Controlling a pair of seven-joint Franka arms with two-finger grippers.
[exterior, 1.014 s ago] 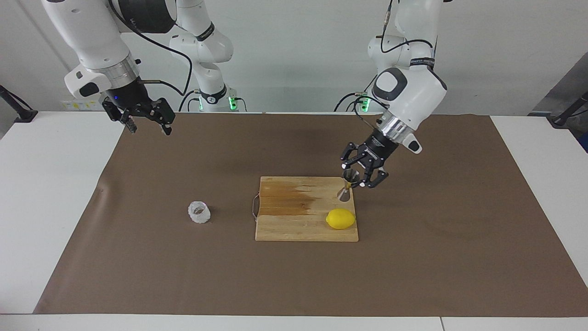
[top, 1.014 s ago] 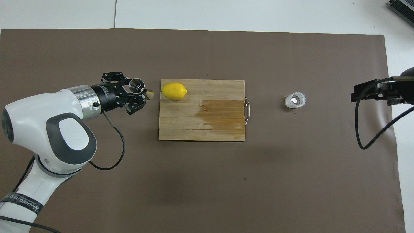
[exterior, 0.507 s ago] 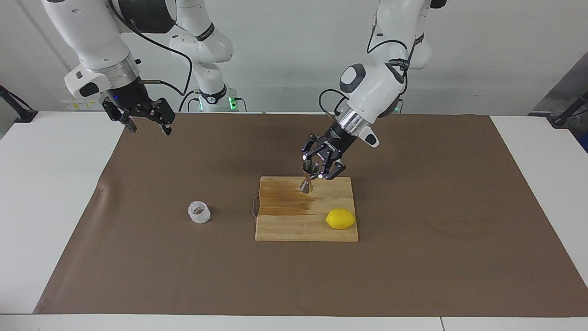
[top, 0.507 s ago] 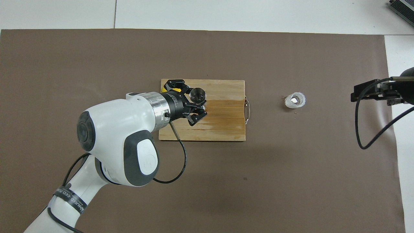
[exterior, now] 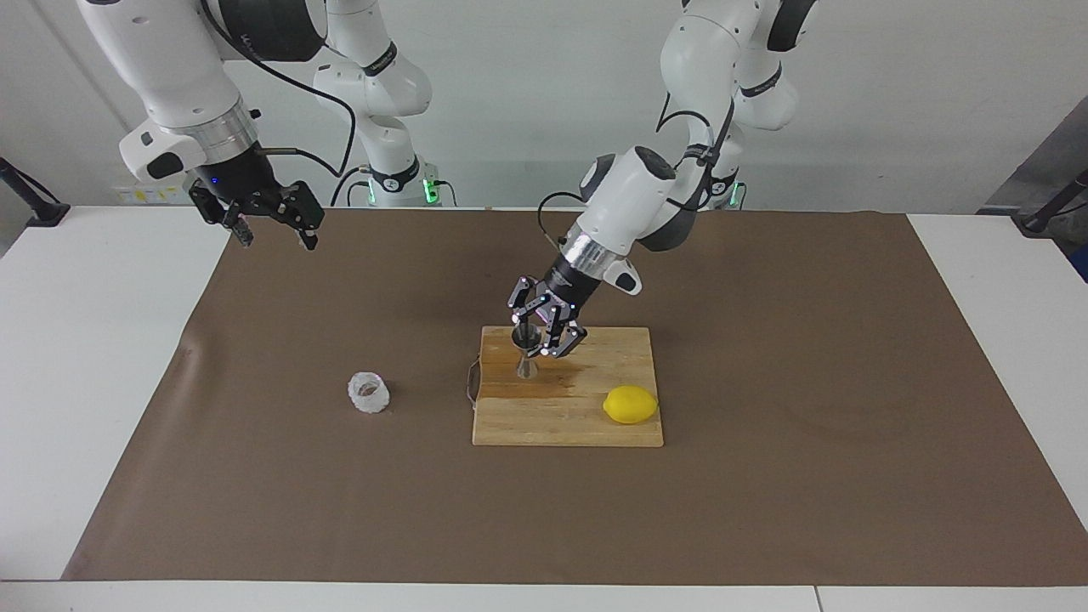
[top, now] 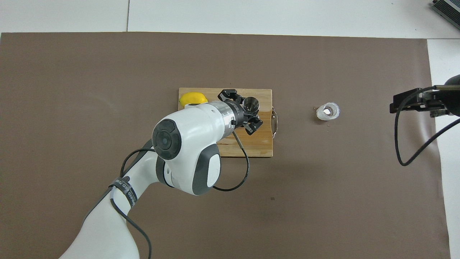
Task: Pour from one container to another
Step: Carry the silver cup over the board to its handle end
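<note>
1. Steel jigger (exterior: 525, 350): hourglass form, long axis upright with a slight lean, open mouth up and dark inside; contents cannot be told. Held in the air over the wooden cutting board (exterior: 586, 425), above the board's end nearest the cup.
2. Left pincer (exterior: 537, 333): clenched on the jigger at its upper cone; the arm reaches in over the board.
3. Glass cup (exterior: 369, 393): squat, clear-whitish, knobbly wall, upright with mouth up. Stands on the brown mat (exterior: 765, 476), apart from the board, toward the right arm's end of the surface. In the overhead view something pale shows inside (top: 327, 111); what it is cannot be told.
4. Cutting board: lies flat on the mat, long axis running between the two arms' ends, with a darker stained patch and a wire handle (exterior: 471, 384) on the end facing the cup.
5. Lemon (exterior: 631, 405): yellow, on the board's corner farther from the robots, toward the left arm's end.
6. Right pincer (exterior: 268, 223): released, fingers spread, waiting in the air over the mat's edge at the right arm's end.
</note>
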